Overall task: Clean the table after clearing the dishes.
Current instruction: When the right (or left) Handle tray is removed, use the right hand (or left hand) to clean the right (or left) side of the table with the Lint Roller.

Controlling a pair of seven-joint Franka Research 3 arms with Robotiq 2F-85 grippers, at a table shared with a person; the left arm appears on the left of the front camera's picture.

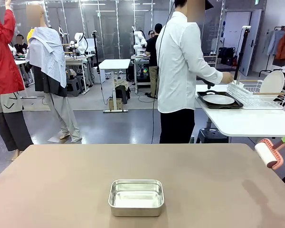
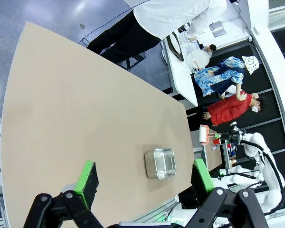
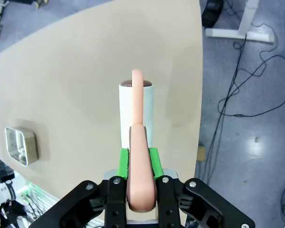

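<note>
The taupe table [image 1: 61, 180] spans the front view. At its right edge a lint roller [image 1: 268, 153] with a white roll and a pink handle hangs well above the top. My right gripper [image 3: 138, 160] is shut on the pink handle, and the white roll [image 3: 136, 111] points away over the table's edge. My left gripper [image 2: 143, 167] stands open high above the table [image 2: 76, 109], nothing between its green pads [image 2: 88, 178]. The dishes are off the table: one white plate lies on a dark tray [image 1: 235, 105] on the white side table, and another plate [image 1: 271, 83] stands in the wire rack.
A small steel pan [image 1: 136, 197] sits near the table's front middle, also in the wrist views [image 2: 160, 163] [image 3: 21, 145]. A person in a white shirt [image 1: 178, 66] stands at the far side, turned toward the white side table [image 1: 247, 122]. Cables lie on the floor [image 3: 247, 95].
</note>
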